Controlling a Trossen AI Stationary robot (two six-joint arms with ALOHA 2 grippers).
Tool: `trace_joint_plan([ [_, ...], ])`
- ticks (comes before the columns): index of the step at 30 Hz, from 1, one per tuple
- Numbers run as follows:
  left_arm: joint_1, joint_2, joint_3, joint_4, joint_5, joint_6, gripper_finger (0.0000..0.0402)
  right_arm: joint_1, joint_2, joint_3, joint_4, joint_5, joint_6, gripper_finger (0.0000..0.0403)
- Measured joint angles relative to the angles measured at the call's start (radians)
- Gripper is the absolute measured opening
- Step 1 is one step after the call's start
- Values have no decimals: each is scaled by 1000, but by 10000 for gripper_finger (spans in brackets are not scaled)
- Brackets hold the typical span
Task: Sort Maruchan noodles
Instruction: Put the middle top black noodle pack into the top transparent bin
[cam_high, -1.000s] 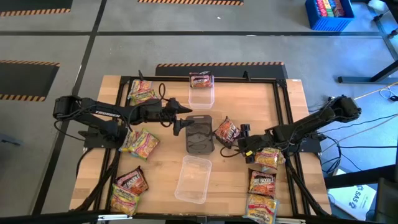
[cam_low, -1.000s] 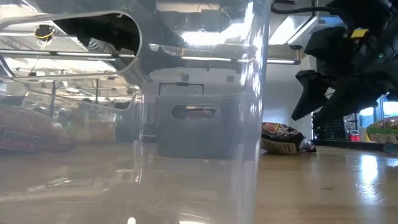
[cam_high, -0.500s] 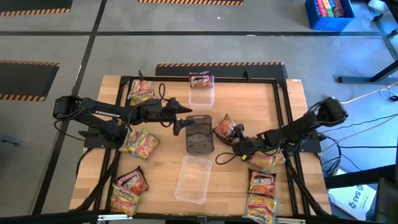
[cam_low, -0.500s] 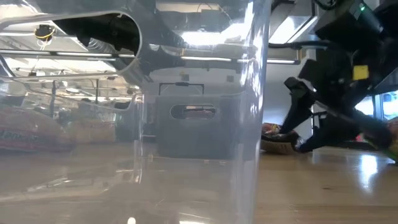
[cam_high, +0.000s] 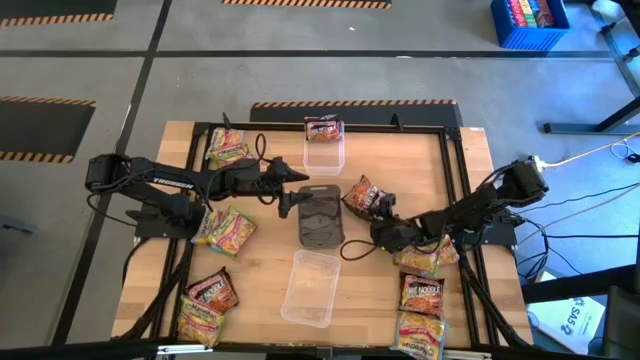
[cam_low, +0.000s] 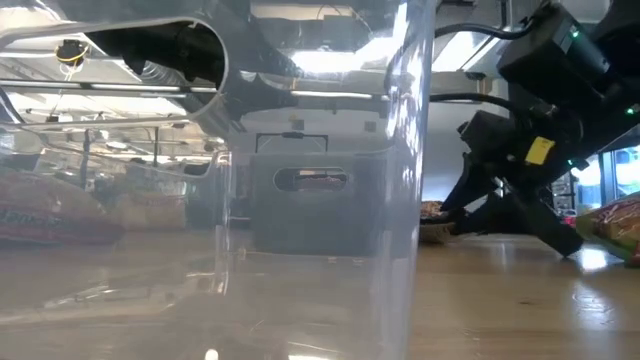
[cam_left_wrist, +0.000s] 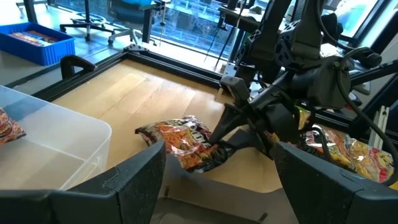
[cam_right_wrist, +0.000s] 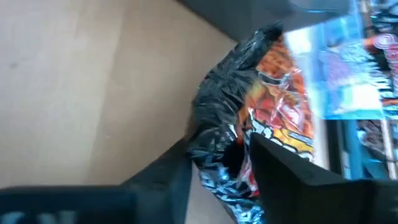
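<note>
on the wooden table (cam_high: 400, 160), dark noodle packet (cam_high: 362, 196) between right end effector (cam_high: 380, 228) fingers

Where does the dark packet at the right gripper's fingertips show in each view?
High view: dark noodle packet right of the grey lid, by the right gripper.
Low view: sliver behind that arm.
Left wrist view: centre.
Right wrist view: between the fingers.
Shared landmark: the right gripper.

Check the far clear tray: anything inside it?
One dark brown-red noodle packet lies at the far end of the far clear tray; the rest of its floor looks bare. Whether anything sits under that packet cannot be seen.
</note>
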Motion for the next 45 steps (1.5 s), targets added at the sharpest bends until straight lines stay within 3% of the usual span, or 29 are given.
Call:
trace_joint_plan([
  [6, 0, 0, 0, 0, 3, 1, 293, 0, 4, 0, -1, 27, 64, 44],
  [11, 0, 0, 0, 0, 4, 2, 293, 1, 1, -2, -6, 63, 92, 5],
  [18, 0, 0, 0, 0, 4, 2, 293, 1, -88, -2, -6, 114, 94, 4],
  [29, 0, 0, 0, 0, 4, 2, 293, 1, -431, 48, -132, 112, 93, 1],
  [35, 0, 0, 0, 0, 4, 13, 293, 1, -535, 138, -213, 62, 93, 1],
  [45, -15, 0, 0, 4, 32, 131, 293, 1, -548, 247, -227, -112, 84, 0],
])
